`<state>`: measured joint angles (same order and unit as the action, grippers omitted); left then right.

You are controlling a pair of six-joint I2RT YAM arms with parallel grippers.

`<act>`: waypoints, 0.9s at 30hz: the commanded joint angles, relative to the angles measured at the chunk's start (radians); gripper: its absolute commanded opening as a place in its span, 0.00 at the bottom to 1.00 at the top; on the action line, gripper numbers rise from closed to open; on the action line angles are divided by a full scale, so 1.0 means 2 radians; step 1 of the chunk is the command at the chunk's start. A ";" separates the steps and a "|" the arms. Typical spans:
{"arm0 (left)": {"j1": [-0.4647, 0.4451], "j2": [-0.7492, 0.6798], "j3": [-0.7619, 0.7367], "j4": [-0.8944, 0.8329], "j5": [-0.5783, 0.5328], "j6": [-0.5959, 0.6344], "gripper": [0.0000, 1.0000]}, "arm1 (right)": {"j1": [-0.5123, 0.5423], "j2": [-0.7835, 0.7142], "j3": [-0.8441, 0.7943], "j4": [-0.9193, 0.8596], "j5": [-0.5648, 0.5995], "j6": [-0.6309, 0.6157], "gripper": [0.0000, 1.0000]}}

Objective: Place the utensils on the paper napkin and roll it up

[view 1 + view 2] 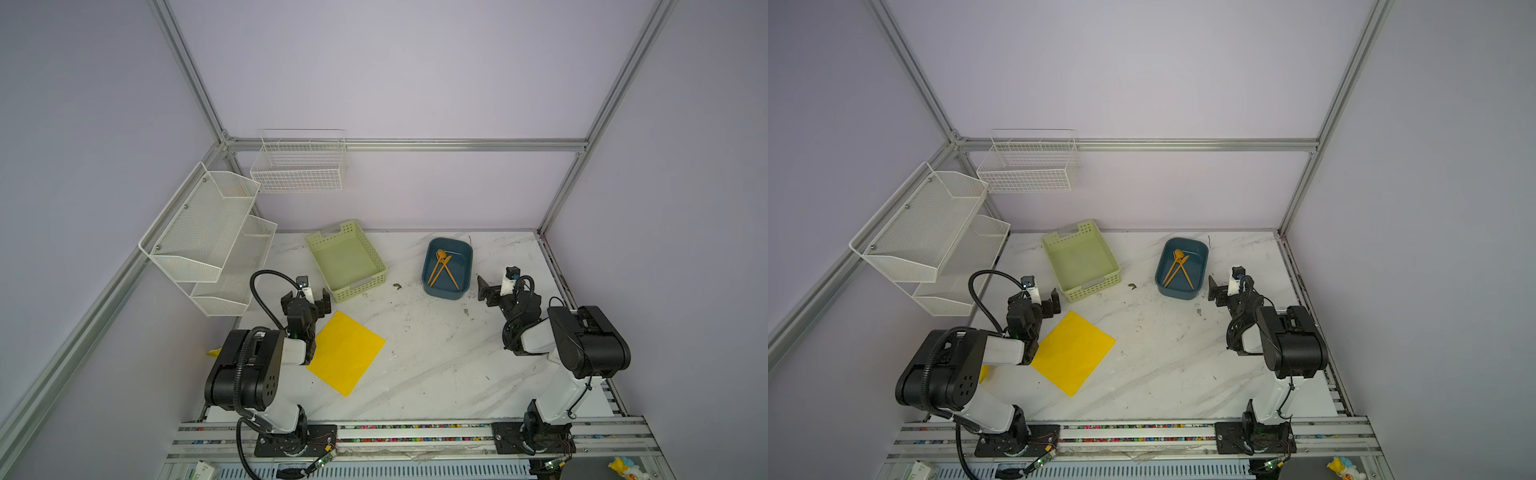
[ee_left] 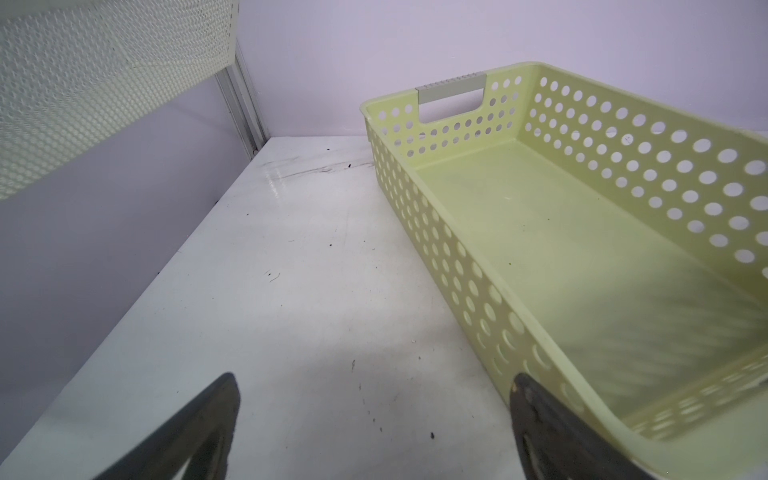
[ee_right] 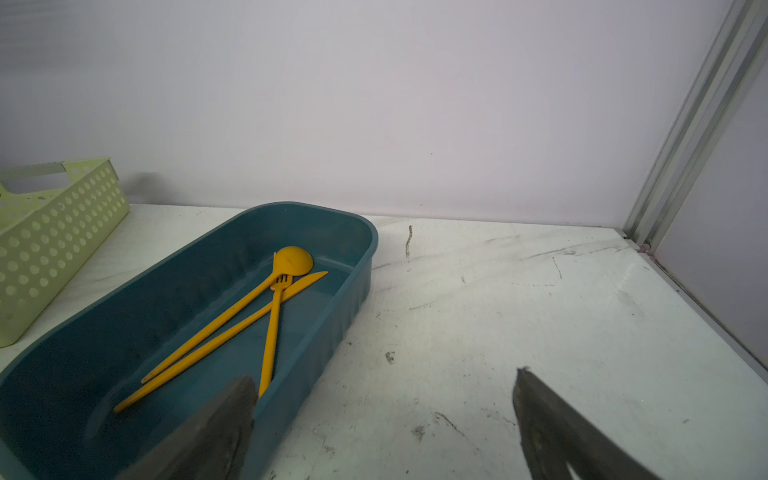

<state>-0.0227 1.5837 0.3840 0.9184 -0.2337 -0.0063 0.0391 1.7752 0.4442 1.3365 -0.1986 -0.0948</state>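
Right wrist view: the utensils point(image 3: 272, 308) lie crossed in the blue tub point(image 3: 353, 307), handles pointing toward the tub's near end; the right gripper point(image 3: 382, 378) hangs wide open and empty just beside it. The paper napkin point(image 1: 347, 353) lies flat by the left gripper point(image 2: 374, 378), also open, empty and farther off.

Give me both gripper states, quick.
Left gripper: open, holding nothing.
Right gripper: open, holding nothing.

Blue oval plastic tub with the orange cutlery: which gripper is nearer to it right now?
Right. The right gripper hangs open beside the blue tub, at its near right corner; the left gripper is open across the table, next to the pale green perforated basket.
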 commanded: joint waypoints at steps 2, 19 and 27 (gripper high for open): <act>0.002 -0.005 -0.004 0.019 0.003 0.002 1.00 | -0.003 0.001 -0.005 0.028 -0.003 -0.010 0.97; -0.014 -0.136 0.027 -0.134 -0.086 -0.021 1.00 | 0.003 -0.111 0.033 -0.148 0.109 0.027 0.97; -0.015 -0.141 0.197 -0.445 -0.073 -0.166 0.94 | 0.003 -0.170 0.122 -0.357 0.076 0.090 0.83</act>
<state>-0.0475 1.2987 0.5602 0.3077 -0.3927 -0.1989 0.0402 1.4612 0.6273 0.8341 -0.0196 0.0128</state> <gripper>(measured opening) 0.949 0.844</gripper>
